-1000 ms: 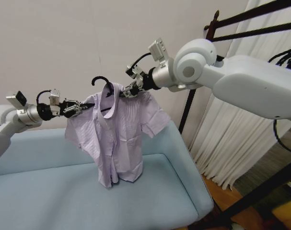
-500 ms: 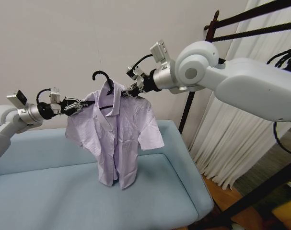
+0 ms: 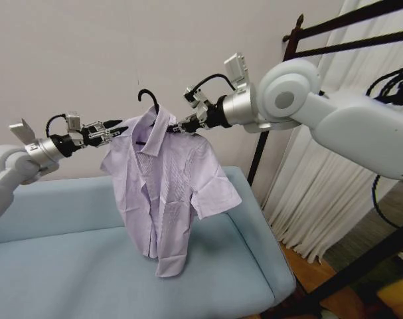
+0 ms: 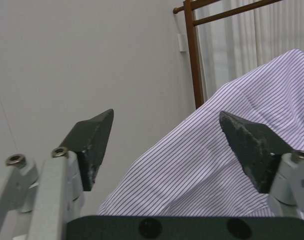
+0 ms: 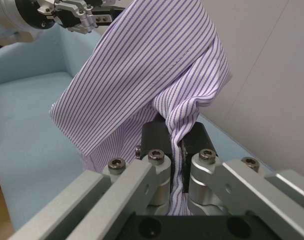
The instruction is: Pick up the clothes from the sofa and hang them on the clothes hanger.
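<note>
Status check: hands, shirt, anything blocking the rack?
Left hand open beside shirt, at one shoulder. Right hand shut on the other shoulder. Shirt on hanger, clear above sofa. No obstacle seen toward rack.

You can read no text, label, brand, number or sign in any of these views. The shirt (image 3: 164,179) shows you only its thin stripes, with no tag or print that can be read.
</note>
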{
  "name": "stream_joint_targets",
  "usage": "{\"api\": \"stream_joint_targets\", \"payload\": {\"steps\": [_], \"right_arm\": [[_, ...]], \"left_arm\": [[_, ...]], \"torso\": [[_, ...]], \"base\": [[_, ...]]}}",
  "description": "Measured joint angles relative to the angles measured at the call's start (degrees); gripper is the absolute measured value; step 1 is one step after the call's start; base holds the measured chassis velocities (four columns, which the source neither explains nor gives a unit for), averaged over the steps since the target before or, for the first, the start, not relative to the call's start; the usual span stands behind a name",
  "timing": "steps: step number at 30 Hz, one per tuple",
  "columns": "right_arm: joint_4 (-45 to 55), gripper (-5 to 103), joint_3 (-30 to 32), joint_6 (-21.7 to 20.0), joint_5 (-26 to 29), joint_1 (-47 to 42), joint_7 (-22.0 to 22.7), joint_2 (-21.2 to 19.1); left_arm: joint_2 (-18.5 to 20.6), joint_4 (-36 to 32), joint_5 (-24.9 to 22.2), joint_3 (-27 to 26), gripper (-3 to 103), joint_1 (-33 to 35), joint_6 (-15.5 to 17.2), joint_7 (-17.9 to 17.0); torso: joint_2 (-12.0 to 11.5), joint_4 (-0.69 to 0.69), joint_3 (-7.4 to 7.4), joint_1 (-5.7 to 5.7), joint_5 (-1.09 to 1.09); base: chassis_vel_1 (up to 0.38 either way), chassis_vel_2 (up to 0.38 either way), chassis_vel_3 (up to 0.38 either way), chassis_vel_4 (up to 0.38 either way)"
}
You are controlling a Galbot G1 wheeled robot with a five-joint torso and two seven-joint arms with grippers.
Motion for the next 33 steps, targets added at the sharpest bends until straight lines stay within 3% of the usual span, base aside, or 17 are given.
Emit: {"api": "stream_joint_targets", "payload": {"steps": [2,6,7,8,9,13,23,33], "right_arm": [[-0.04,2,1.16,0.01,0.0,-1.03,0.08,-0.33],[-0.03,2,2.97,0.01,0.22,-2.07,2.55,0.03],[0.11,2,5.16,0.03,1.3,-3.38,6.46,0.95],[0.49,2,6.43,0.03,2.77,-4.19,9.91,1.56],[0.49,2,6.43,0.03,2.77,-4.19,9.91,1.56],[0.99,2,9.71,0.05,6.66,-6.15,22.08,4.12],[0.89,2,10.26,0.05,6.96,-6.93,24.19,4.69],[1.31,2,9.87,0.05,6.64,-6.39,22.77,4.96]], "left_arm": [[-0.59,-0.36,0.01,-0.19,83,-0.05,0.29,-2.27],[-1.76,-2.35,0.62,-0.67,94,0.64,0.55,-6.07],[-2.62,-5.85,0.54,-1.59,100,2.03,1.17,-12.01],[-3.09,-7.35,0.37,-2.37,100,2.71,1.77,-13.72],[-3.09,-7.35,0.37,-2.37,100,2.71,1.77,-13.72],[-3.88,-10.75,0.83,-4.72,100,4.64,2.3,-15.49],[-5.13,-12.46,1.29,-5.12,100,5.87,2.98,-16.56],[-7.75,-13.87,0.15,-2.45,100,1.92,6.65,-21.81]], "torso": [[0.0,0.0,0.0,0.0,0.0],[0.0,0.0,0.0,0.0,0.0],[0.0,0.0,0.01,0.0,0.0],[0.0,0.0,0.01,0.0,0.0],[0.0,0.0,0.01,0.0,0.0],[0.0,0.02,0.01,0.0,-0.01],[0.0,0.0,0.01,0.0,0.0],[0.0,-0.01,0.0,0.0,0.01]], "base": [[0.0,0.0,0.0,0.0],[0.0,0.0,0.0,0.0],[0.0,0.0,0.0,0.0],[0.0,0.0,0.0,0.0],[0.0,0.0,0.0,0.0],[0.0,0.0,0.0,0.0],[0.0,0.0,0.0,0.0],[0.0,0.0,0.0,0.0]]}}
